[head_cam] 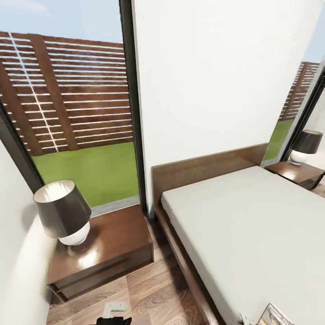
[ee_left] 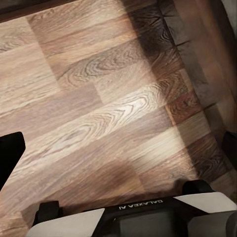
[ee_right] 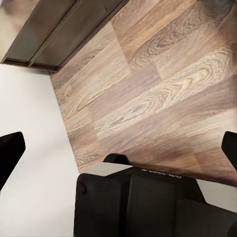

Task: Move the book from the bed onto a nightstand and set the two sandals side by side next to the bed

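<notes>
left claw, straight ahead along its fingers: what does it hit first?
Most likely the wood-plank floor: the left wrist view looks along the open left claw onto bare planks, nothing between. How far off the floor is can't be judged.

Wood-plank floor [ee_right: 163,89], light brown, running diagonally. Dark-brown nightstand [ee_right: 59,29] front at one corner, standing on the floor beside a white wall [ee_right: 29,148]. Right gripper [ee_right: 118,148]: two black fingertips [ee_right: 10,148] at opposite frame edges, spread wide, nothing between

book [head_cam: 276,317] cut off at bottom edge, far nightstand [head_cam: 301,174] partly cropped
</notes>
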{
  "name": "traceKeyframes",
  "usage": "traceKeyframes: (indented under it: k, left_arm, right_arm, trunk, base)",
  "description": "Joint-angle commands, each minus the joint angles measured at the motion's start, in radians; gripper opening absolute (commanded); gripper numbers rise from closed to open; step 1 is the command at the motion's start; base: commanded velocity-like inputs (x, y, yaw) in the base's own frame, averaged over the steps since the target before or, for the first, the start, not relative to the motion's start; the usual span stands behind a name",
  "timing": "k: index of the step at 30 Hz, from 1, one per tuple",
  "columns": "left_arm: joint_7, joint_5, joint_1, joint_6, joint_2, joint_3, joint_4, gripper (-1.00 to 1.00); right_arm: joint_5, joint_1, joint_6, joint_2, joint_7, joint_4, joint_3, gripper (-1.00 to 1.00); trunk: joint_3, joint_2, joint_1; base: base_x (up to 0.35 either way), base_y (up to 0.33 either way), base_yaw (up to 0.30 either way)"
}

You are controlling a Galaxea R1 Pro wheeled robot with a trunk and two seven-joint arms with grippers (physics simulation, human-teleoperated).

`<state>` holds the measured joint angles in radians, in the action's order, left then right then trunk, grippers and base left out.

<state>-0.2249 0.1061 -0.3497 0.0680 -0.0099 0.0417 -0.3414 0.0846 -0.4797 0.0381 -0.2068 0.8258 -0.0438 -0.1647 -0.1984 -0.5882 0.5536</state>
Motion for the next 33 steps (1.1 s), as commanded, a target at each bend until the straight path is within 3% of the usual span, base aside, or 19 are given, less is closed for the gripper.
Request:
traceKeyframes:
  k: [1, 33]
  left_arm:
    - [-0.001, 0.011, 0.0, 0.007, 0.001, 0.004, -0.002, 1.0]
    - [-0.001, 0.011, 0.0, 0.007, 0.001, 0.004, -0.002, 1.0]
  right_arm:
    - [0.009, -0.002, 0.004, 0.0, 0.004, -0.004, -0.001, 1.0]
    - [0.009, -0.002, 0.004, 0.0, 0.004, -0.005, -0.001, 1.0]
  trunk:
    - [-0.002, -0.002, 0.0]
    - [-0.015, -0.002, 0.0]
  base:
    - [0.0, 0.0, -0.22]
    - [0.0, 0.0, -0.22]
